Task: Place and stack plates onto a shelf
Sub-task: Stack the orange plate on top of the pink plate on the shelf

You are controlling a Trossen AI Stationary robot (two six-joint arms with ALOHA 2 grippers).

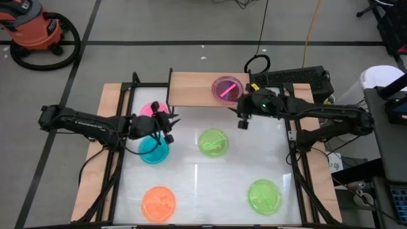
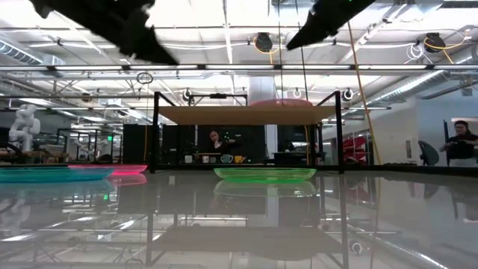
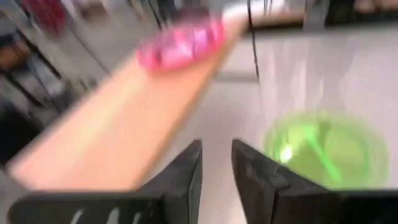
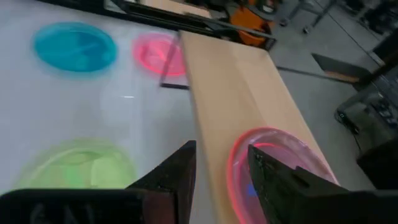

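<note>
We see a pink plate [image 1: 226,88], round and translucent, lying on the light-wood shelf [image 1: 191,88], right in front of the right gripper [image 1: 243,111]. This gripper hovers at the shelf's edge, its fingers apart and holding nothing. The shelf is a flat rectangular board on thin black legs. On the glossy white bench [image 1: 203,184], a green plate [image 1: 213,142] lies just below the right gripper, and another green plate [image 1: 264,196] lies further toward the near edge. The left gripper [image 1: 166,121] stands over a blue plate [image 1: 153,149] and beside a second pink plate [image 1: 151,109]; its fingers are slightly apart and empty. An orange plate [image 1: 158,202] lies well apart from it.
</note>
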